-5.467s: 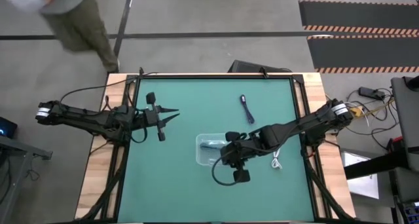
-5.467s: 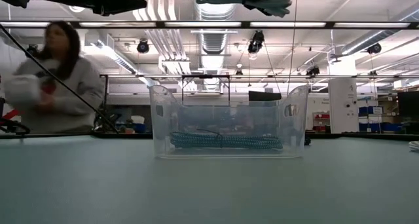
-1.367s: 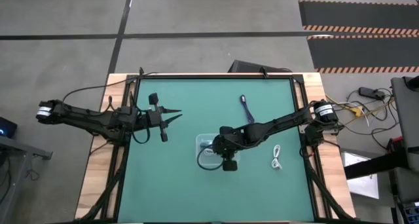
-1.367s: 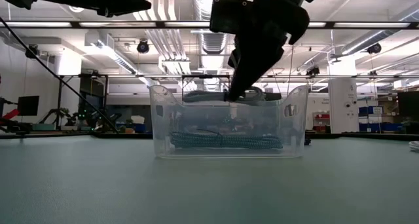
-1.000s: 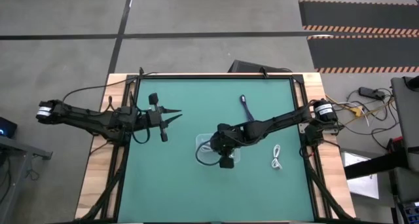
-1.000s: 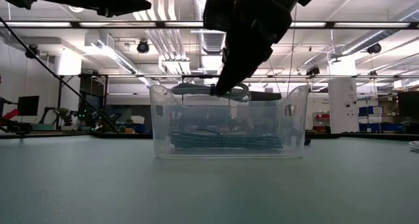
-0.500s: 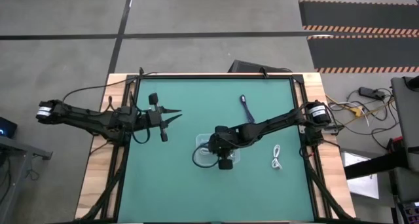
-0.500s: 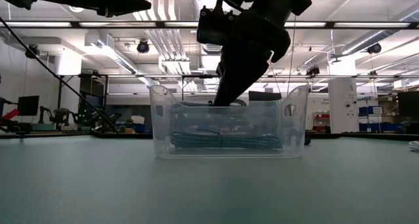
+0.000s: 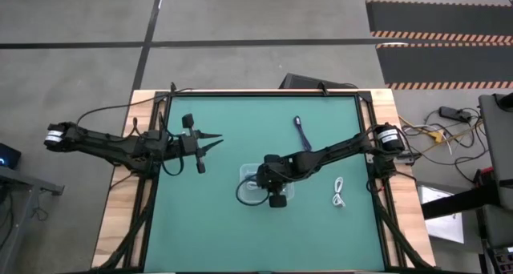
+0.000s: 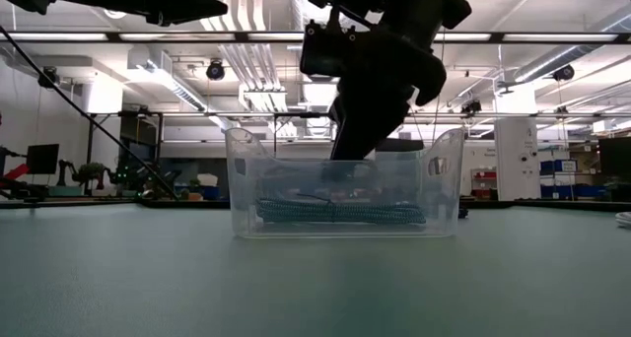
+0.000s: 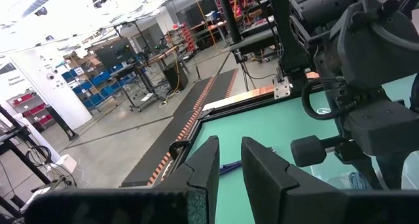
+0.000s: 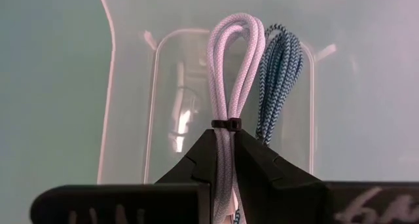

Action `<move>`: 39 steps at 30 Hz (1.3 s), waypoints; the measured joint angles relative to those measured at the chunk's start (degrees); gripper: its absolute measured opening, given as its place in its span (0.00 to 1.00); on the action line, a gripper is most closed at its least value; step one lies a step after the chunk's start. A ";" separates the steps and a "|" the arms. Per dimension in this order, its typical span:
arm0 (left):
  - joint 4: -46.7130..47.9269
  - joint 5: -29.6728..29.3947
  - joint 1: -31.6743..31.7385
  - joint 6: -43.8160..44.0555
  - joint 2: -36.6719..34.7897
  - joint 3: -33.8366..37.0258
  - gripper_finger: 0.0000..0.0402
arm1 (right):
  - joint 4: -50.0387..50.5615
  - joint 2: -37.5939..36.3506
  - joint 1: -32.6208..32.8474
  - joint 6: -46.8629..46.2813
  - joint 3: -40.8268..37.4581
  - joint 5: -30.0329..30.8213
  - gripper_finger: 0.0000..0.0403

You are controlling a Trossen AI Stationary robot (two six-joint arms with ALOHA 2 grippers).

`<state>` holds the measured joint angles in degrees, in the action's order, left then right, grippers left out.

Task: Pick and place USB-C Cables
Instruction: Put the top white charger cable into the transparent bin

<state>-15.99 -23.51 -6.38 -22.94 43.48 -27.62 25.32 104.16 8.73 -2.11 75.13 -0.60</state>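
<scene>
Lowering into the clear tray (image 10: 246, 184) at mid-table, the right gripper (image 12: 224, 160), fingers clamped on a pale braided USB-C cable (image 12: 230, 73) just by its black tie. Riding above the rim a second ago; now dipping below it, bundle hanging over the tray floor alongside a blue-and-white braided cable (image 12: 278, 86) already lying inside. Still gripped, not yet released: judged to be the final moment of this placement, with only the opening of the fingers left.

Waiting outside the tray: a white cable (image 9: 338, 194) on the green mat toward the right edge, and a dark blue cable (image 9: 302, 134) farther back, both well apart from the tray. Likely next in line.

Hovering over the mat's left side, well clear of the action, the left gripper (image 11: 226, 165), fingers slightly apart and holding nothing.
</scene>
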 joint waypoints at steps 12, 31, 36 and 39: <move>0.00 0.02 -0.01 0.00 0.00 0.00 0.12 | -0.48 0.00 0.13 -0.27 -0.46 -0.01 0.07; 0.02 0.01 -0.01 0.00 0.00 0.00 0.12 | -2.06 2.90 0.26 -0.24 -0.67 -0.29 0.07; 0.02 0.00 0.01 0.00 0.00 -0.02 0.12 | -2.08 2.84 0.25 -0.34 -0.67 -0.62 0.07; 0.03 0.00 0.00 0.00 0.00 -0.02 0.12 | -2.06 2.84 0.24 -0.26 -0.67 -0.69 0.07</move>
<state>-15.96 -23.51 -6.38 -22.94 43.48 -27.64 23.26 107.00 8.97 -2.37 74.46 -1.29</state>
